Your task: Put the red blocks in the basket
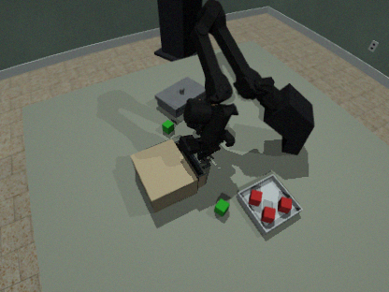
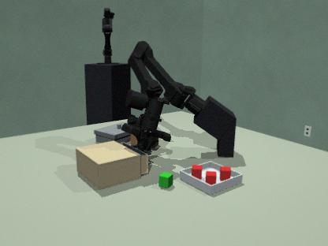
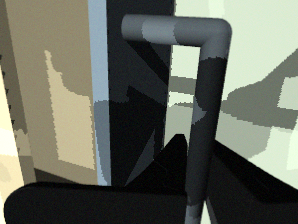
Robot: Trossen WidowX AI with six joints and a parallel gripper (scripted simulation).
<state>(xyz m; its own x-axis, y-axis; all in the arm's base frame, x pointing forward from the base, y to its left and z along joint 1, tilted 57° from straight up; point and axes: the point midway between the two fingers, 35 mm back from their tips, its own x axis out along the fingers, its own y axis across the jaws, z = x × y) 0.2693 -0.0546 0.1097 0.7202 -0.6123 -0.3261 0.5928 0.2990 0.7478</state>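
Claw (image 3: 200, 200) clamps the drawer handle (image 3: 210, 100), plain only from the wrist.

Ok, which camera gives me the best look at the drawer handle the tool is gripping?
The wrist view: the grey drawer handle fills the frame, its bar running down between the dark fingers of the shut tool. In the top and exterior views the arm's wrist covers the handle; only the tan drawer unit shows.
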